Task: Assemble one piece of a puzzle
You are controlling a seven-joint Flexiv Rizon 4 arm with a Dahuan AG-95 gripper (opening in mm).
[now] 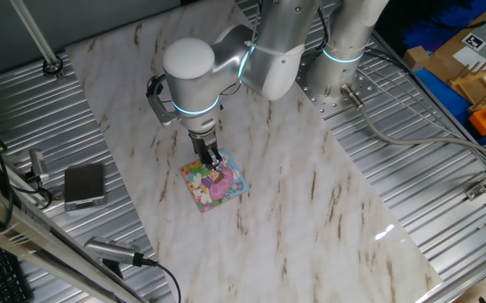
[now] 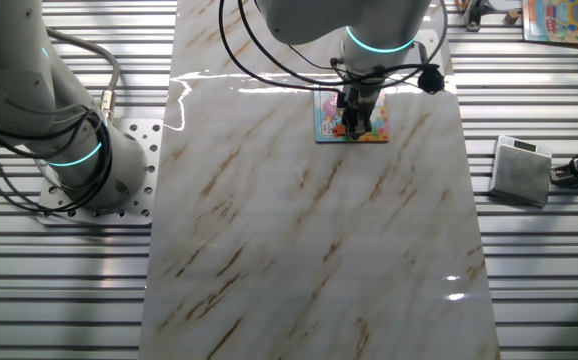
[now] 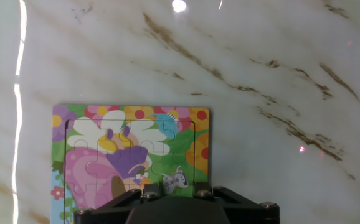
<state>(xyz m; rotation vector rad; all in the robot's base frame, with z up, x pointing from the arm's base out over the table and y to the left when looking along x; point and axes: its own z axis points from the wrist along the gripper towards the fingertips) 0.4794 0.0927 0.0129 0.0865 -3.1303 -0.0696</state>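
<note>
One puzzle lies flat on the marble worktop, a square with a colourful cartoon picture, and the gripper stands directly over it, fingers down at its face. From the other fixed view the gripper covers the middle of the puzzle. The loose piece cannot be made out in any view; whether it sits between the jaws is hidden. How far apart the jaws stand cannot be told either, since the hand view shows only the dark gripper body at the bottom edge, over the lower rim of the puzzle. All round the puzzle the marble is bare, with ribbed metal beyond the slab's edges.
</note>
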